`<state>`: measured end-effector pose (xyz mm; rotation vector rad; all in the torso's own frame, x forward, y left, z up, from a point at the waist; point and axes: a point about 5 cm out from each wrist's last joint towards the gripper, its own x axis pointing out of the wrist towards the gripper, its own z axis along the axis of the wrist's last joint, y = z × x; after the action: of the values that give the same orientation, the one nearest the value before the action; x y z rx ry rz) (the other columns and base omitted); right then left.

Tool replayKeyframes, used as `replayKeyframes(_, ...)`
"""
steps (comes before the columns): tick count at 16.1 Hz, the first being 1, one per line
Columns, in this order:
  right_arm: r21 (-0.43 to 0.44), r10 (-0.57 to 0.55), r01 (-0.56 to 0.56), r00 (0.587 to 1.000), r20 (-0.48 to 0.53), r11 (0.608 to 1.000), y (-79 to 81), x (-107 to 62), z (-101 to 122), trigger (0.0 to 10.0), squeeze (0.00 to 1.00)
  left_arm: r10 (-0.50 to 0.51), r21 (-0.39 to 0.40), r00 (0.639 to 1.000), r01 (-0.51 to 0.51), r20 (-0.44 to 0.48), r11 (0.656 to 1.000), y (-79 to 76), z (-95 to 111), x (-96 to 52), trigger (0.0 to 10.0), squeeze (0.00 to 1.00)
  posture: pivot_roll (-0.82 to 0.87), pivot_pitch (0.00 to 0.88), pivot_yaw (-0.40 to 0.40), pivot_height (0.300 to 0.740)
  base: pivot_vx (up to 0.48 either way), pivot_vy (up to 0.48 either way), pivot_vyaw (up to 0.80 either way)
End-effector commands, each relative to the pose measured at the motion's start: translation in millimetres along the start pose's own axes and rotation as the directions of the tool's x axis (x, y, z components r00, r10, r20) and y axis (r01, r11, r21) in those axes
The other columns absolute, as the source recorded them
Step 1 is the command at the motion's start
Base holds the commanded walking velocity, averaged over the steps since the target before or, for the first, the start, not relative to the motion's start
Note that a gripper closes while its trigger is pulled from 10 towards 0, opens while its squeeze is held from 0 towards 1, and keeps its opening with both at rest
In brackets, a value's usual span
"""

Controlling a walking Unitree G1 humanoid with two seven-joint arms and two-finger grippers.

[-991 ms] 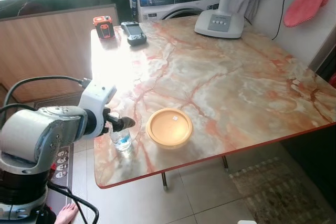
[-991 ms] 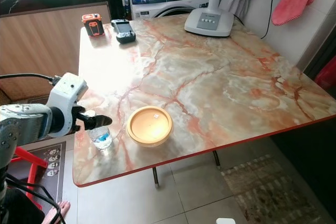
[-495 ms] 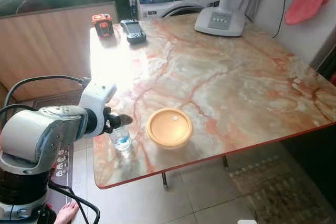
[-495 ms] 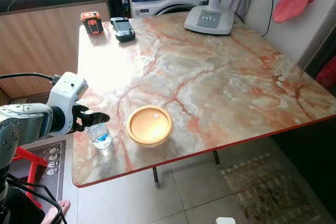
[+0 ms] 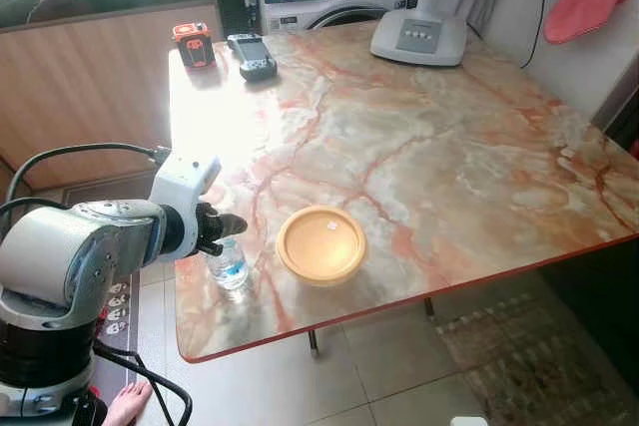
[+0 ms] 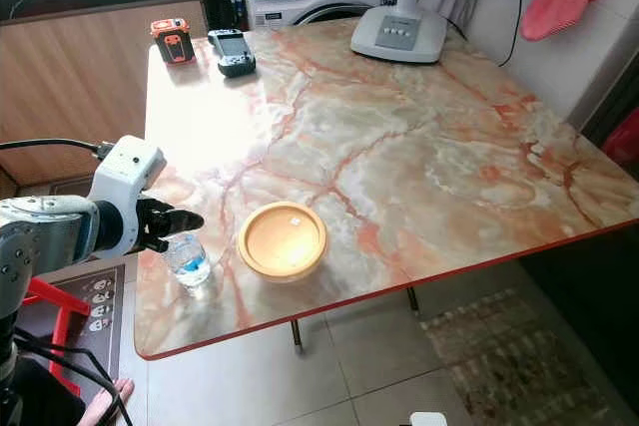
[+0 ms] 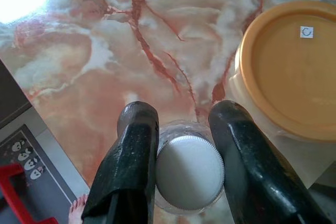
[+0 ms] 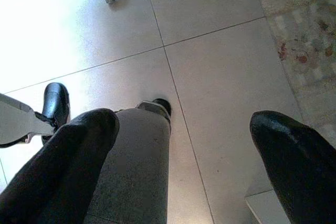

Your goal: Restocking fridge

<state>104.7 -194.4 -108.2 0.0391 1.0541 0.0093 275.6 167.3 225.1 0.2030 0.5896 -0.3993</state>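
Jaws of left gripper straddling white-capped water bottle, beside orange-lidded container.

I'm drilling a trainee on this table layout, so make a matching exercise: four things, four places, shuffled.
1. small clear plastic water bottle
2. round yellow lidded container
3. white fan base
4. orange-and-black device

A. far left corner of the marble table
B. near edge, middle
C. between the left gripper fingers
D. far edge, right of the handheld controller

Pairs: 1-C, 2-B, 3-D, 4-A
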Motion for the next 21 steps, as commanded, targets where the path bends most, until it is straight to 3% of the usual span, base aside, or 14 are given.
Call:
replayKeyframes(1,-0.010,0.018,-0.019,0.999,-0.048,1.000,8.7,4.2,4,10.0,0.00,-0.005,0.003,1.000,0.005,0.011,1.000,-0.3,3,-3.2,10.0,0.00,0.21,0.067,0.011,0.736,0.000,0.000,0.00)
replayKeyframes(2,-0.015,0.030,-0.029,0.999,0.014,0.999,20.1,16.2,50,10.0,0.00,-0.008,0.007,1.000,0.007,0.009,1.000,-0.9,3,-3.1,10.0,0.00,0.21,0.067,0.012,0.736,0.000,0.000,0.00)
replayKeyframes(3,-0.017,0.033,-0.033,0.999,0.034,0.999,24.2,18.9,66,10.0,0.00,-0.006,0.010,1.000,0.006,0.008,1.000,-0.9,3,-2.8,10.0,0.00,0.21,0.067,0.012,0.736,0.000,0.000,0.00)
replayKeyframes(6,-0.014,0.030,-0.030,0.999,0.033,0.999,25.0,19.3,67,10.0,0.00,0.031,0.104,1.000,-0.031,0.000,0.994,1.3,1,-1.7,10.0,0.00,0.21,0.067,0.014,0.736,0.000,0.000,0.00)
replayKeyframes(8,-0.012,0.029,-0.029,0.999,0.027,1.000,25.9,19.6,68,10.0,0.00,0.048,0.104,0.999,-0.049,0.015,0.993,3.3,3,-1.7,10.0,0.00,0.21,0.069,0.012,0.736,0.000,0.000,0.00)
replayKeyframes(9,-0.012,0.029,-0.028,0.999,0.023,1.000,26.2,19.7,68,10.0,0.00,0.051,0.106,0.998,-0.053,0.019,0.993,3.8,3,-1.4,10.0,0.60,0.21,0.069,0.012,0.736,0.000,0.000,0.00)
replayKeyframes(10,-0.011,0.028,-0.028,0.999,0.021,1.000,26.3,19.8,68,10.0,0.00,0.055,0.104,0.998,-0.057,0.028,0.993,4.0,4,-1.3,10.0,0.82,0.21,0.071,0.012,0.736,0.000,0.000,0.00)
replayKeyframes(11,-0.011,0.028,-0.028,0.999,0.021,1.000,26.2,19.8,68,10.0,0.00,0.058,0.100,0.998,-0.061,0.032,0.993,4.4,4,-1.2,10.0,0.76,0.21,0.071,0.012,0.736,0.000,0.000,0.00)
replayKeyframes(12,-0.011,0.028,-0.028,0.999,0.020,1.000,26.2,19.7,68,10.0,0.00,0.058,0.101,0.998,-0.061,0.031,0.993,4.5,4,-1.1,10.0,0.18,0.21,0.071,0.012,0.736,0.000,0.000,0.00)
replayKeyframes(13,-0.011,0.027,-0.027,0.999,0.019,1.000,25.8,19.6,67,10.0,0.00,0.049,0.108,0.998,-0.052,0.032,0.993,4.2,5,-1.5,10.0,0.00,0.21,0.072,0.013,0.736,0.000,0.000,0.00)
replayKeyframes(16,-0.010,0.022,-0.022,1.000,0.016,1.000,24.6,19.4,66,10.0,0.00,0.051,0.088,0.998,-0.055,0.046,0.995,4.5,6,-1.5,10.0,0.00,0.21,0.073,0.012,0.736,0.000,0.000,0.00)
replayKeyframes(17,-0.010,0.019,-0.019,1.000,0.014,1.000,23.6,19.2,65,10.0,0.00,0.060,0.079,0.997,-0.064,0.053,0.995,6.1,7,-1.6,10.0,0.84,0.21,0.073,0.013,0.736,0.000,0.000,0.00)
replayKeyframes(18,-0.010,0.017,-0.017,1.000,0.012,1.000,22.6,19.1,65,10.0,0.00,0.064,0.075,0.996,-0.068,0.057,0.995,7.1,8,-2.0,10.0,1.00,0.21,0.074,0.010,0.736,0.000,0.000,0.00)
replayKeyframes(21,-0.011,0.015,-0.015,1.000,0.009,1.000,21.4,18.8,64,10.0,0.00,0.060,0.065,0.997,-0.063,0.056,0.996,6.2,8,-2.3,10.0,1.00,0.21,0.075,0.010,0.736,0.000,0.000,0.00)
